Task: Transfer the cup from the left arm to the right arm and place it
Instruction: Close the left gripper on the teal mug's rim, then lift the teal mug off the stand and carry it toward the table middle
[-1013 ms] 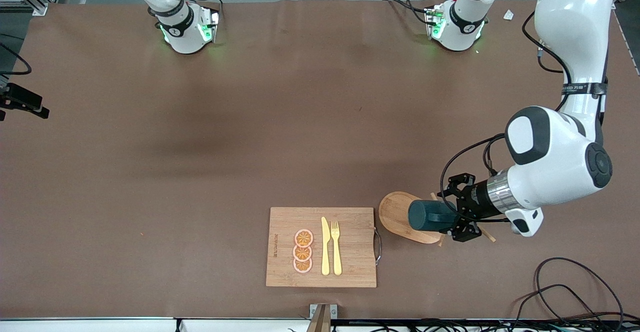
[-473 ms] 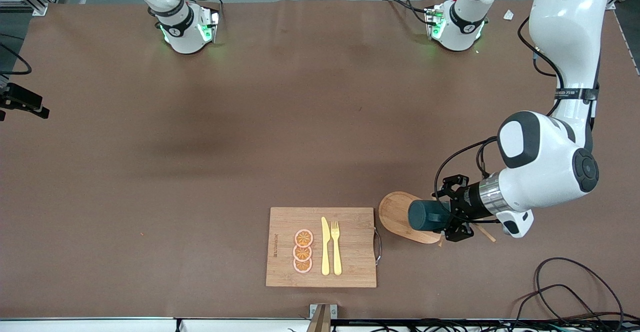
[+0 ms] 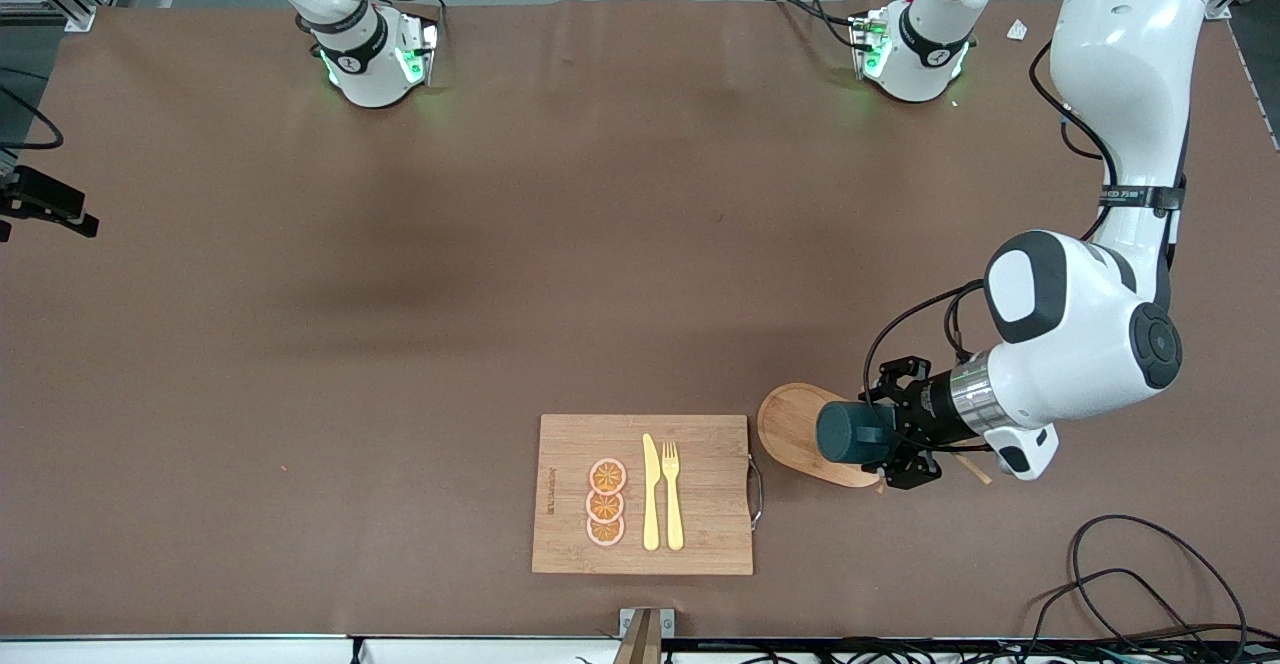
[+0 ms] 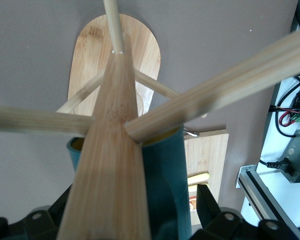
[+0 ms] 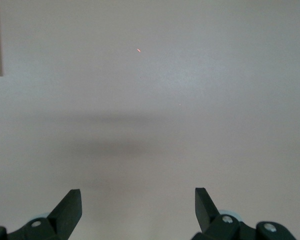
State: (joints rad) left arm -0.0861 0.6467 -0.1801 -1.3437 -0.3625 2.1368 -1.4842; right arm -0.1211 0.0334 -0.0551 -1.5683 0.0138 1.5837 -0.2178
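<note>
Open around the cup (image 3: 848, 431), the left tool (image 3: 885, 434) is reaching sideways over the wooden rack base (image 3: 795, 424), at the left arm's end of the worktop (image 3: 500, 244). Its fingers (image 4: 207, 210) are spread around the dark teal body of the cup (image 4: 162, 185), which is lying on its side with its closed bottom pointing toward the cutting board (image 3: 642, 494). In the left wrist view the rack's wooden post (image 4: 112, 170) and pegs (image 4: 215, 95) are crossing in front of the cup; a peg seems to be going into the cup's mouth, though contact is hard to tell. The rack base is sitting just beside the cutting board, which is carrying three orange slices (image 3: 606, 502), a yellow knife (image 3: 651, 492) and a yellow fork (image 3: 672, 494). The right arm is waiting; its tool (image 5: 137, 212) is at the left edge of the front view, hanging over bare worktop (image 5: 150, 100) with its fingers (image 5: 67, 210) spread wide, holding nothing.
</note>
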